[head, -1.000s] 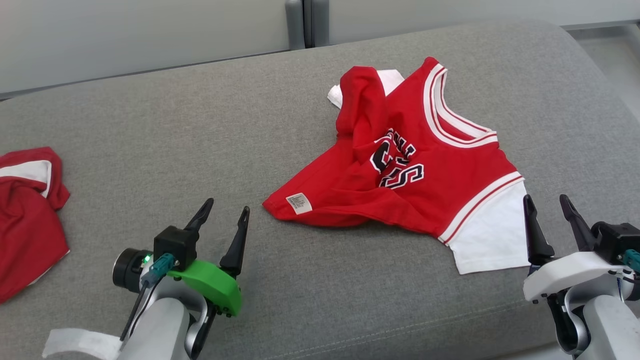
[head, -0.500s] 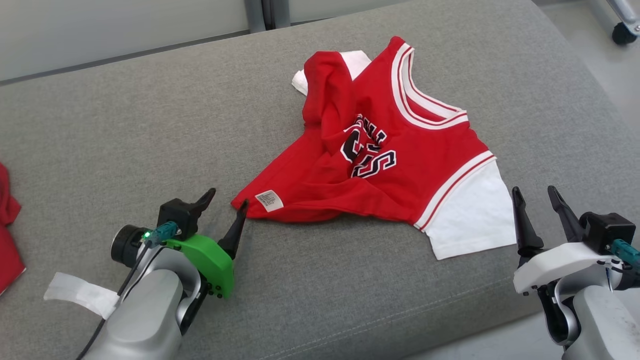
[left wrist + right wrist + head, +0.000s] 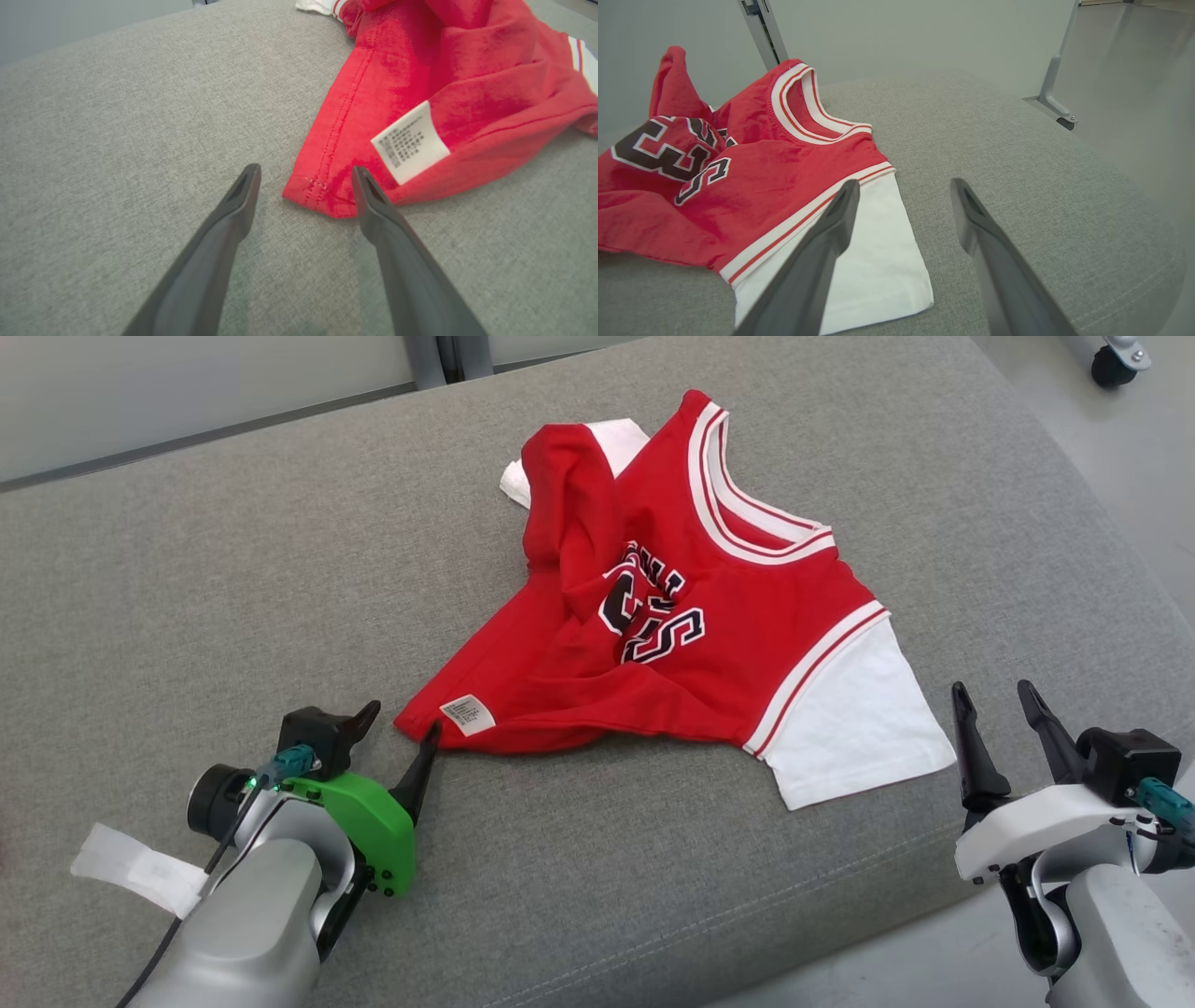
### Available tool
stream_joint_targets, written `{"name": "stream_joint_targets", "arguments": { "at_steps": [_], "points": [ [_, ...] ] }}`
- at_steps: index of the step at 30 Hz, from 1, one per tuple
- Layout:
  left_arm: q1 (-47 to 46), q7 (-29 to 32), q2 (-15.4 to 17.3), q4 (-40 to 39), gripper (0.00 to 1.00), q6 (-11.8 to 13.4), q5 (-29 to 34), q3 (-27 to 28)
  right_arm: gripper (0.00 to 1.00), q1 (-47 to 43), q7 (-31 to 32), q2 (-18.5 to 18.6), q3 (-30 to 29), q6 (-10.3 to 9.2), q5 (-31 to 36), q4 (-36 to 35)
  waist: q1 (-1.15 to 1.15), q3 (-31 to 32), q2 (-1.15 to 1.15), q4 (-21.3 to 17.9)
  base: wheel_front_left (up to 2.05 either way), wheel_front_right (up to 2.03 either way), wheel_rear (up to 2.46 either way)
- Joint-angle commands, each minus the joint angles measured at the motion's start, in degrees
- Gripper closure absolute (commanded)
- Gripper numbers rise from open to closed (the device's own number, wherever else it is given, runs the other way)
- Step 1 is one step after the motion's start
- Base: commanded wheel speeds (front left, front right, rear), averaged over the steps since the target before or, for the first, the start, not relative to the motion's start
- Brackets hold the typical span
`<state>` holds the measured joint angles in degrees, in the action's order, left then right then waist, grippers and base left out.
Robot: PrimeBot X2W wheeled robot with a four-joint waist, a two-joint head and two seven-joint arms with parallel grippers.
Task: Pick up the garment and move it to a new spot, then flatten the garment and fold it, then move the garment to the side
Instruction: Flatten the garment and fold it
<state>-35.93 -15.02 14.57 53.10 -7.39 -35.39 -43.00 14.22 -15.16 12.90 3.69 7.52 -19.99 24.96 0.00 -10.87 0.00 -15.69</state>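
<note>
A crumpled red jersey (image 3: 672, 644) with white sleeves, striped trim and dark lettering lies on the grey cushion (image 3: 233, 569). Its lower left corner carries a white care label (image 3: 467, 715). My left gripper (image 3: 401, 723) is open and low over the cushion, its fingers straddling that red corner (image 3: 322, 196) in the left wrist view, label (image 3: 411, 142) just beyond the right finger. My right gripper (image 3: 990, 695) stands open just right of the white sleeve (image 3: 854, 728); the right wrist view shows the sleeve (image 3: 873, 261) beside its left finger.
The cushion's front edge runs below both arms, with pale floor (image 3: 1139, 476) to the right and a caster (image 3: 1111, 364) at the top right. A grey wall and a metal post (image 3: 761, 32) stand behind. White tape (image 3: 131, 873) wraps my left forearm.
The camera has swung right, so the whole scene slid left and a second red garment left the picture. My left gripper dropped and closed in on the jersey's labelled corner. The right gripper hardly moved.
</note>
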Motion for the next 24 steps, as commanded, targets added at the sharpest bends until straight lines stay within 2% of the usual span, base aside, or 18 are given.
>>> {"name": "stream_joint_targets", "arguments": {
  "at_steps": [1,13,14,15,16,17,18,19,20,24],
  "points": [
    [-0.67,-0.08,0.34,0.47,0.0,-0.08,-0.19,-0.31,0.0,0.33,-0.11,-0.04,0.01,-0.07,-0.13,0.14,0.0,0.02,0.0,-0.05,0.0,0.0,0.0],
    [-1.34,-0.08,0.35,2.53,0.0,-0.08,-3.0,-1.94,0.0,1.32,-0.11,0.52,1.33,-0.07,-0.23,0.45,0.0,-0.12,0.0,-1.27,0.0,0.0,0.0],
    [-1.47,-0.08,0.34,2.81,0.07,-0.08,-3.19,-2.14,0.0,1.38,-0.11,0.5,1.38,-0.06,-0.22,0.43,0.0,-0.15,0.0,-1.4,0.0,0.0,0.0],
    [-1.63,-0.08,0.35,3.08,0.45,-0.08,-3.39,-2.29,0.0,1.42,-0.11,0.5,1.42,-0.07,-0.2,0.42,0.0,-0.19,0.0,-1.49,0.0,0.0,0.0],
    [-1.7,-0.08,0.37,3.37,0.61,-0.08,-3.57,-2.45,0.0,1.45,-0.11,0.49,1.4,-0.07,-0.2,0.38,0.0,-0.21,0.0,-1.57,0.0,0.0,0.0],
    [-1.74,-0.08,0.36,3.54,0.76,-0.08,-3.8,-2.65,0.0,1.44,-0.11,0.46,1.35,-0.07,-0.2,0.34,0.0,-0.26,0.0,-1.61,0.0,0.0,0.0],
    [-1.76,-0.08,0.35,3.65,0.84,-0.08,-3.94,-2.79,0.0,1.41,-0.11,0.43,1.3,-0.07,-0.17,0.31,0.0,-0.31,0.0,-1.62,0.0,0.0,0.0],
    [-1.79,-0.08,0.36,3.7,0.96,-0.08,-4.16,-2.94,0.0,1.37,-0.11,0.38,1.21,-0.07,-0.17,0.23,0.0,-0.36,0.0,-1.6,0.0,0.0,0.0],
    [-1.92,-0.08,0.38,3.68,1.0,-0.08,-4.32,-3.07,0.0,1.26,-0.11,0.32,1.12,-0.07,-0.17,0.17,0.0,-0.39,0.0,-1.53,0.0,0.0,0.0],
    [-2.34,-0.08,0.58,2.49,1.0,-0.08,-4.02,-2.22,0.0,0.45,-0.11,-0.03,0.65,-0.07,-0.13,0.0,0.0,-0.3,0.0,-0.52,0.0,0.0,0.0]
  ]
}}
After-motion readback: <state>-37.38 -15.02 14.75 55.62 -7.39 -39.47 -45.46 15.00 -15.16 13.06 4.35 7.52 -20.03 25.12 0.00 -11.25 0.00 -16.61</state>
